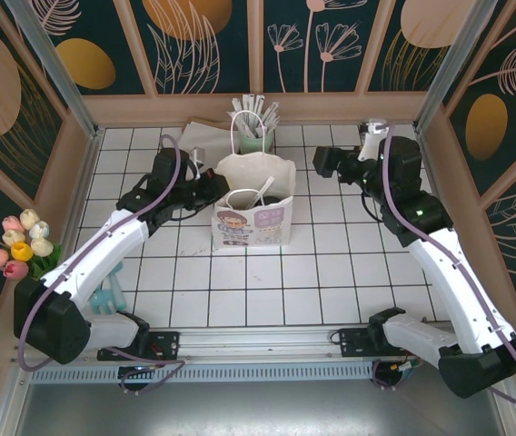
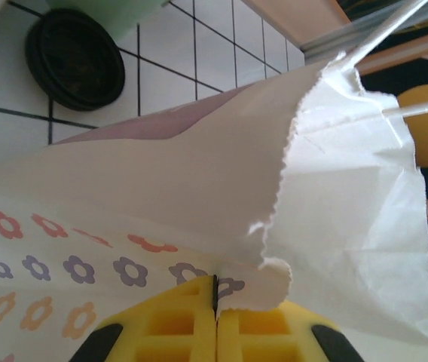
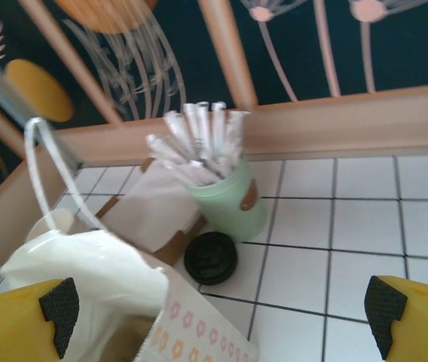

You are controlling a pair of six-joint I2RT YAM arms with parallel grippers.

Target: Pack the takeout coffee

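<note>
Left end effector was clenched on the ragged top edge of the paper bag, from the bag's left side. Right end effector was released, fingers wide apart and holding nothing, to the right of the bag.

Black lid lay flat on the desk on the far side of the bag, just beside the base of the mint green holder, between holder and bag. A round cream rim showed outside the bag, behind its mouth. It was probably the cup, not yet in. Its green side was hidden, so I couldn't confirm.

Handling, as judgement:
- **Lid:** it looked light, thin, stiff and glossy, so likely slippery. It sat low on the tile, so there was little for fingers to get under. Best taken by pinching across the rim edge, from the side away from the holder.
- **Cup:** the paper wall would be light and crush easily, so a gentle grip on the side wall below the rim.
- **Bag:** the paper looked thin and floppy, and could tear at the pinched edge.

Counts:
- one lid
- one cup rim
- one bag
- one holder
- white sticks in a bunch, too packed to count
- one pile of napkins left of the holder
- two end effectors
</note>
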